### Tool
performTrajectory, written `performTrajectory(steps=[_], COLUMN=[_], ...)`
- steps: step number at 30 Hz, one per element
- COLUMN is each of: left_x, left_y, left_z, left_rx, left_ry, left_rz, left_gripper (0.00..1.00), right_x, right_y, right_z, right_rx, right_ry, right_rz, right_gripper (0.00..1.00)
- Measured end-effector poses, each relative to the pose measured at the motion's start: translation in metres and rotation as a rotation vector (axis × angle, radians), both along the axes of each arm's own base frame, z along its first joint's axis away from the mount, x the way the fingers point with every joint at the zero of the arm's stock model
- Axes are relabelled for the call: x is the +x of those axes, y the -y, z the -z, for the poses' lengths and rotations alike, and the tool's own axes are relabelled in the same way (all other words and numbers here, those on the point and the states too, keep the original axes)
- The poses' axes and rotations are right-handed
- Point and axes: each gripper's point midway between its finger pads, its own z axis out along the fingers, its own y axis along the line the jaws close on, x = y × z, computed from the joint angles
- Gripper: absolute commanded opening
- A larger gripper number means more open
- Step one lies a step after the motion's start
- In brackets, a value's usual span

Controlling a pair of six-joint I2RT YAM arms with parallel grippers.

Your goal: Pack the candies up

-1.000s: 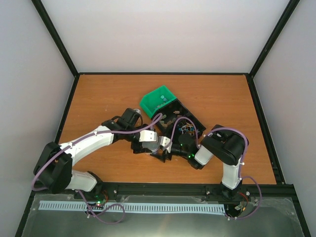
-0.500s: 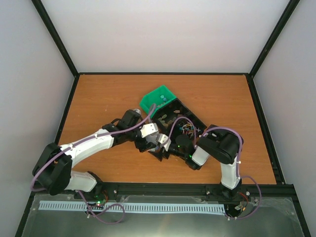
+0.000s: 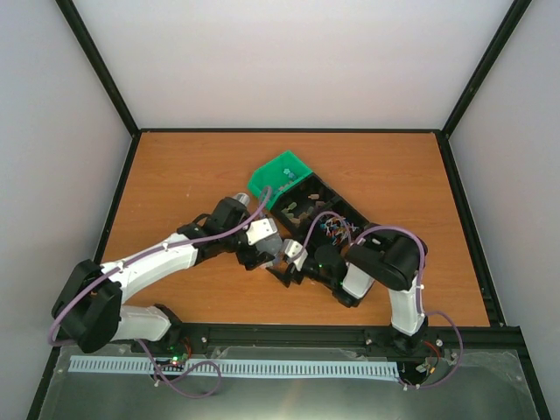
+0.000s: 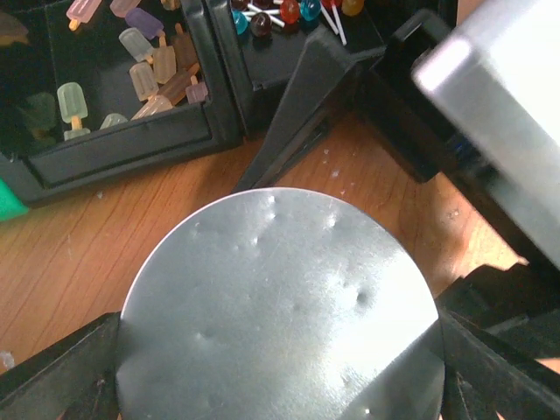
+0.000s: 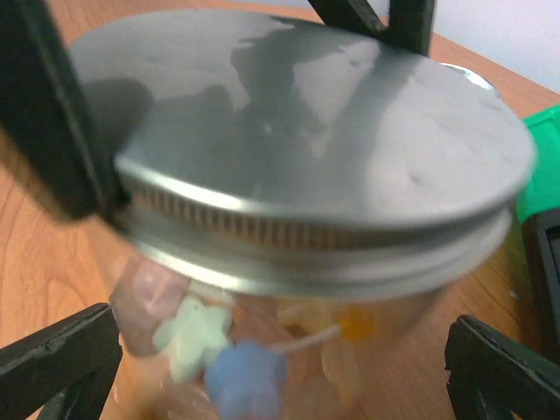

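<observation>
A clear jar (image 5: 289, 350) with a silver screw lid (image 5: 306, 149) stands on the table beside the black tray. Through its glass I see candies: a pale green piece (image 5: 188, 337), a blue one (image 5: 245, 381) and a pink one (image 5: 144, 302). My left gripper (image 4: 280, 376) is shut on the lid (image 4: 280, 306) from above, its fingers (image 4: 61, 376) pressed to the rim on both sides. My right gripper (image 5: 280, 376) is open around the jar body, its fingers (image 5: 52, 363) apart from the glass. In the top view both grippers meet at the jar (image 3: 284, 254).
The black compartment tray (image 4: 219, 79) holds pastel popsicle-shaped sweets (image 4: 144, 57) and round lollipops (image 4: 289, 10); it lies diagonally (image 3: 337, 206) behind the jar. A green bin (image 3: 278, 175) sits at its far end. Bare wood lies left and right.
The right gripper's jaws have spread wider around the jar. The left arm has shifted a little toward the tray, still holding the lid.
</observation>
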Motion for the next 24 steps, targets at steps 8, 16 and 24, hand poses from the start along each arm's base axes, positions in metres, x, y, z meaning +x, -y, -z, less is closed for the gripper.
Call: performTrajectory(steps=[8,16,24], left_x=[-0.004,-0.003,-0.003], left_y=[-0.006,-0.008,-0.008], left_z=[0.000,0.001,0.001], left_rx=[0.014,0.021,0.023], left_ry=[0.005,0.010,0.014], left_rz=[-0.008,-0.011,-0.009], left_gripper=[0.79,0.79,0.79], right_x=[-0.011,0.016,0.024], right_y=[0.018,0.041,0.055], right_z=[0.001,0.000,0.000], right_rx=[-0.010,-0.006,0.008], right_ry=[-0.031,-0.050,-0.087], right_rz=[0.018,0.108,0.094], right_gripper=[1.00,1.00,1.00])
